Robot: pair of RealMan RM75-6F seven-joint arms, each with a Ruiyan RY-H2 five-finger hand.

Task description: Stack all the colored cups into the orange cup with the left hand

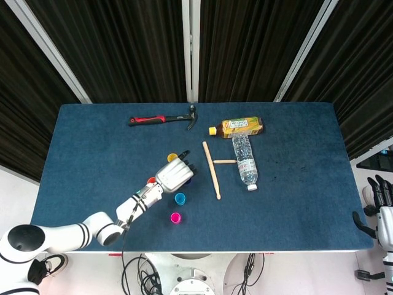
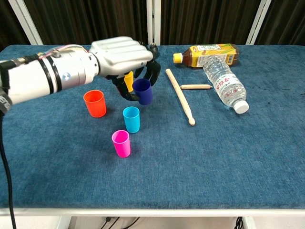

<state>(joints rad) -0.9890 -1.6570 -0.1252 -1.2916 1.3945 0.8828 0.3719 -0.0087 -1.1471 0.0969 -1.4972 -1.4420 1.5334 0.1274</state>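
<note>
My left hand (image 2: 121, 59) reaches over the cups and grips the dark blue cup (image 2: 143, 91) between thumb and fingers, holding it slightly tilted just above the cloth. The orange cup (image 2: 95, 103) stands upright to the left of that cup. A light blue cup (image 2: 131, 119) and a pink cup (image 2: 121, 143) stand nearer the front edge. A yellow cup (image 2: 128, 81) shows partly behind the fingers. From the head view my left hand (image 1: 174, 174) covers the dark blue cup; the yellow cup (image 1: 172, 157) peeks out behind it. My right hand (image 1: 381, 195) hangs off the table's right edge, fingers apart, holding nothing.
A long wooden stick (image 2: 180, 96) and a short one (image 2: 196, 87) lie right of the cups. Beyond them lie a clear water bottle (image 2: 225, 86) and a tea bottle (image 2: 207, 52). A hammer (image 1: 161, 119) lies at the back of the blue table (image 1: 295, 196).
</note>
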